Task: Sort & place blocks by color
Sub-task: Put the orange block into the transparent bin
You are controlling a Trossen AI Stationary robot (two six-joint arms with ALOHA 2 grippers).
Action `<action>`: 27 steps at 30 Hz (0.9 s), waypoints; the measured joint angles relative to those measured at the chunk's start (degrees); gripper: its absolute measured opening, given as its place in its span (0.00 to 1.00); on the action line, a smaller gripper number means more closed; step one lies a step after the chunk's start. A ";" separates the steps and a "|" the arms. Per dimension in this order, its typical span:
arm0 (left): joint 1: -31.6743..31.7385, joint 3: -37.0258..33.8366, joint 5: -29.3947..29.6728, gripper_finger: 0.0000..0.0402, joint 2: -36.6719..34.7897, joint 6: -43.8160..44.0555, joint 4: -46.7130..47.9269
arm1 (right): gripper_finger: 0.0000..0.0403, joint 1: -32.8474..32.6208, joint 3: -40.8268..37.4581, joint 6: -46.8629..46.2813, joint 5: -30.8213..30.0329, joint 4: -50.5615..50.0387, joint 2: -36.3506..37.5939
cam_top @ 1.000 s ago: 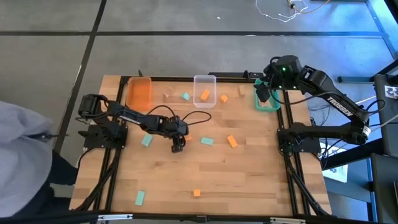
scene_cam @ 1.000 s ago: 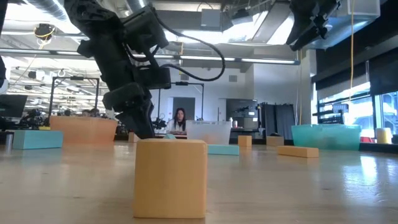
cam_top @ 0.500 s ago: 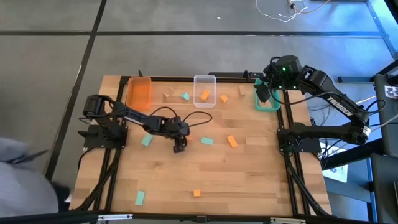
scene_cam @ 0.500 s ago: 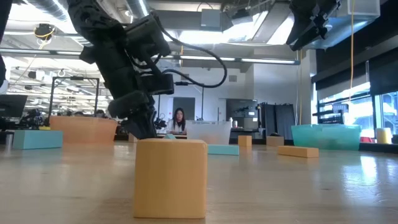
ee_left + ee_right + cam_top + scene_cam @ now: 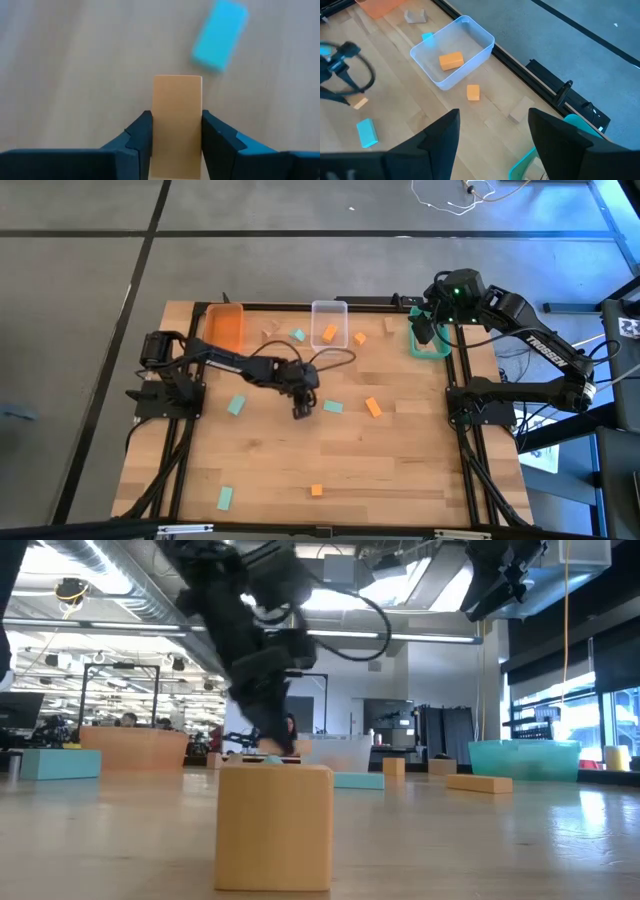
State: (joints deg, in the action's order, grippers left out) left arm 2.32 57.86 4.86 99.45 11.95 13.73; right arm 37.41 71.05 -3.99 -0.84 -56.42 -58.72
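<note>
My left gripper (image 5: 302, 412) has shifted slightly right over the worktop (image 5: 400, 460) since a second ago, and now sits just beside a mint green rectangular block (image 5: 332, 406) near the middle. In the left wrist view its fingers (image 5: 140, 137) are clamped on an orange rectangular block (image 5: 177, 125), one on each long side, with that mint block (image 5: 220, 34) lying just beyond. My right gripper (image 5: 424, 332) hangs over the teal plastic bin (image 5: 428, 350) at the far right corner, fingers (image 5: 437, 137) spread wide, carrying nothing. An orange block (image 5: 451, 61) lies inside the clear plastic bin (image 5: 470, 30). The orange plastic bin (image 5: 224, 327) sits far left.
</note>
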 joint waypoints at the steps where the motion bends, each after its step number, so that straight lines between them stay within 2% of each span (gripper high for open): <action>1: 0.56 1.66 0.17 0.31 0.01 -0.01 1.29 | 0.59 0.01 0.00 0.00 0.00 0.01 0.00; 6: 3.56 10.26 3.86 0.31 -0.07 -0.65 3.08 | 0.59 0.01 0.00 0.07 0.00 0.00 0.00; 9: 6.39 15.16 7.83 0.31 -0.10 -3.73 4.24 | 0.59 0.00 0.00 1.27 0.00 0.00 0.00; 12: 9.85 18.50 9.38 0.31 0.53 -7.36 4.52 | 0.59 0.02 0.00 1.49 0.00 0.01 0.00; 15: 14.09 19.97 8.16 0.31 2.33 -8.03 4.97 | 0.59 0.02 -0.02 1.49 0.00 0.02 0.00; 20: 20.90 20.31 2.21 0.31 6.75 -7.88 4.23 | 0.59 0.02 -0.02 1.46 -0.02 0.03 -0.02; 27: 26.09 20.31 -3.29 0.31 10.24 -7.90 3.47 | 0.59 0.02 -0.02 1.28 -0.02 0.02 0.00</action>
State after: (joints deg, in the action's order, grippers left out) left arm 28.41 78.17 1.57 109.69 4.06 17.20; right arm 37.43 71.02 -2.71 -0.86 -56.40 -58.72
